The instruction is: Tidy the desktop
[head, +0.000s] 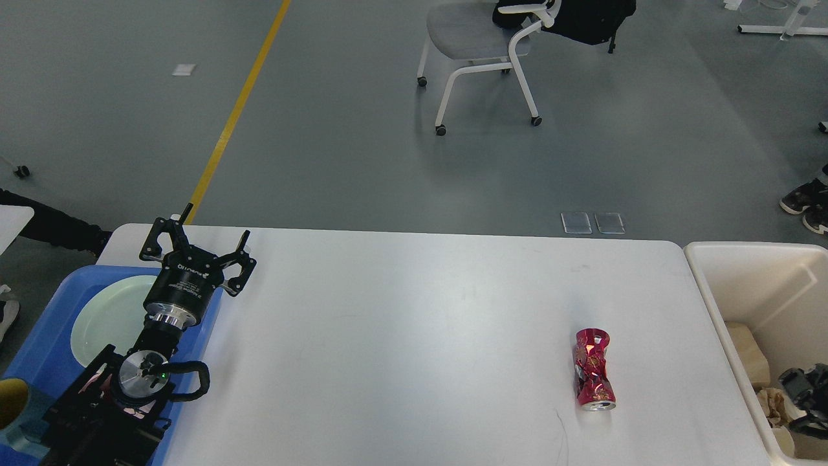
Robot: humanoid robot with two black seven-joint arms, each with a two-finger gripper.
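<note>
Left claw (199, 241) spread, empty; right claw (802, 401) unclear. Crushed red metal can (594, 369) left on white bench (401, 323).

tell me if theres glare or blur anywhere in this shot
Head view: a soft pale sheen runs across the middle of the desktop, mild, hiding nothing; the crushed red can is sharp with only a faint shadow; the left gripper is crisp; the dark shape at the right edge over the bin is cropped and unclear.
</note>
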